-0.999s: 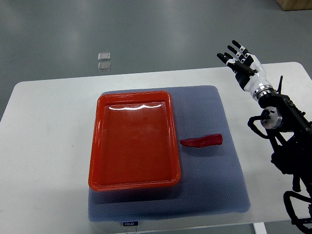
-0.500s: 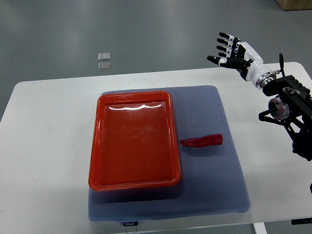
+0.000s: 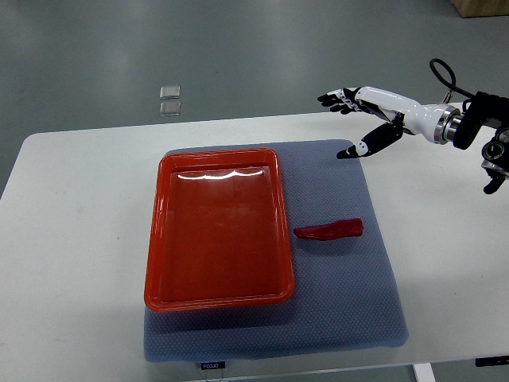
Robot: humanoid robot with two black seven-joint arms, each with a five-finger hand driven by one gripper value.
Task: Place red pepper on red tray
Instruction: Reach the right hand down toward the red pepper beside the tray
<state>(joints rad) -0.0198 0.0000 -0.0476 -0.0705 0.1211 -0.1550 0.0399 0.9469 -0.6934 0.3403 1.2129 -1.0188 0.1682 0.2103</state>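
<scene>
Reaching in from two o'clock, the right hand (image 3: 362, 119) is spread and empty, seemingly approaching; the long glossy red pepper (image 3: 328, 230) lies just beside the shallow red plastic tray (image 3: 156, 239), awaiting descent and grasp.

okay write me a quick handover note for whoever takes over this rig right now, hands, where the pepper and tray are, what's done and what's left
Right hand: open, fingers spread, holding nothing, in the air over the far right corner of the blue mat, well short of the pepper.
Left hand: not in view.
Red pepper: lying flat on the mat, just right of the tray, not touching it.
Red tray: on the mat's left part, nothing in it.
Done: nothing yet; the pepper is ungrasped.
Left: bring the right hand down to the pepper, grasp it, lift it and set it in the tray.
</scene>
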